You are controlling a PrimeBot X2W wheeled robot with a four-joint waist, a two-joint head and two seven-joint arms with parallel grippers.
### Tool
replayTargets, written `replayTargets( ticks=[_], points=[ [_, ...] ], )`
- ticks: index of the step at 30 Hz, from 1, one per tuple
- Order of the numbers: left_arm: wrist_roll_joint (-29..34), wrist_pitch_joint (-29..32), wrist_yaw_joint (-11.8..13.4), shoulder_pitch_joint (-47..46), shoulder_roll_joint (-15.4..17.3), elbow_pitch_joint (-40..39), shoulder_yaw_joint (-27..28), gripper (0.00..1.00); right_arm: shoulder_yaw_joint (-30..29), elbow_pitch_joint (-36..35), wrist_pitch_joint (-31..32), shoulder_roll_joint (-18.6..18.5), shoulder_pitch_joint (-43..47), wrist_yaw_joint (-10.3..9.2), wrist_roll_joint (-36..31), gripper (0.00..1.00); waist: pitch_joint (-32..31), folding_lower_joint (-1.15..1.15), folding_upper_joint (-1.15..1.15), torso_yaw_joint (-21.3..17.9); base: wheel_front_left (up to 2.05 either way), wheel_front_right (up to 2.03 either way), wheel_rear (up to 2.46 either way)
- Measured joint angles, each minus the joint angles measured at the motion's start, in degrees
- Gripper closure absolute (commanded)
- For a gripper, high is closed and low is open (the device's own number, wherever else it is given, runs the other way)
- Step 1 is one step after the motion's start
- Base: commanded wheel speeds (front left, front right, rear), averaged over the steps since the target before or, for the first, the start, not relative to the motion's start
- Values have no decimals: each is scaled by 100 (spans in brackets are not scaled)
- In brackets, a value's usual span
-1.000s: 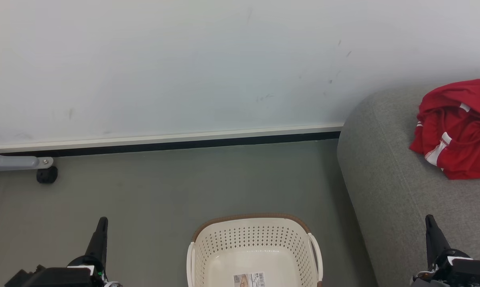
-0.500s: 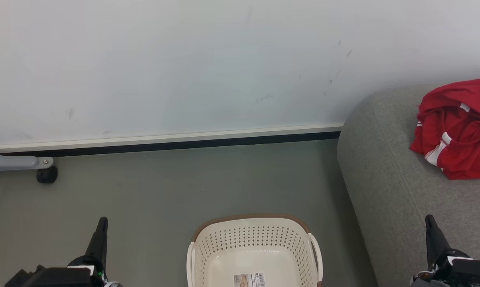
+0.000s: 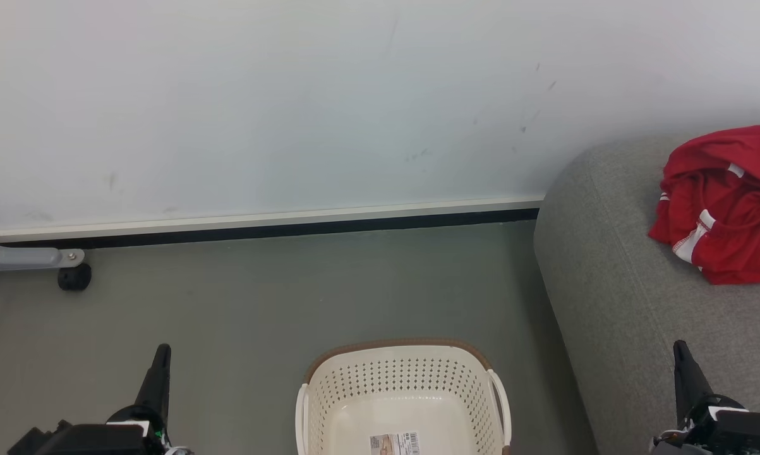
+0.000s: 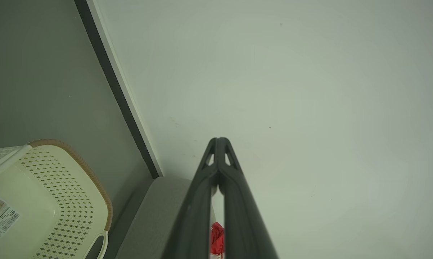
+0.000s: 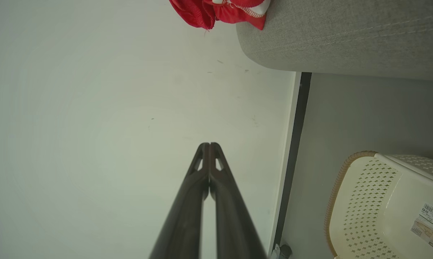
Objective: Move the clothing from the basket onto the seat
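Observation:
The red clothing [image 3: 724, 205] lies bunched on the grey seat [image 3: 613, 284] at the right; it also shows as clothing [image 5: 220, 10] on the seat [image 5: 346, 39]. The cream basket [image 3: 404, 404] stands on the floor at the bottom centre, holding nothing but its paper label. My left gripper [image 3: 162, 354] sits shut at the lower left, well left of the basket. My right gripper [image 3: 681, 351] is shut at the lower right, over the seat's front part. Both wrist views show the fingertips pressed together, left gripper [image 4: 219, 140] and right gripper [image 5: 209, 145], with nothing held.
A white wall with a black baseboard [image 3: 266, 229] runs behind the grey floor. A grey metal leg with a black caster [image 3: 73, 276] stands at the far left near the wall. Open floor lies between the basket and the wall.

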Motion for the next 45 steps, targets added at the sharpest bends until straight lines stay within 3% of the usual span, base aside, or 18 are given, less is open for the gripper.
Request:
replayTargets(
  ticks=[45],
  points=[
    [0, -1, 0, 0, 0, -1, -1, 100, 0, -3, 0, 1, 0, 0, 0, 100, 1, 0, 0, 0, 0, 0, 0]
  ],
)
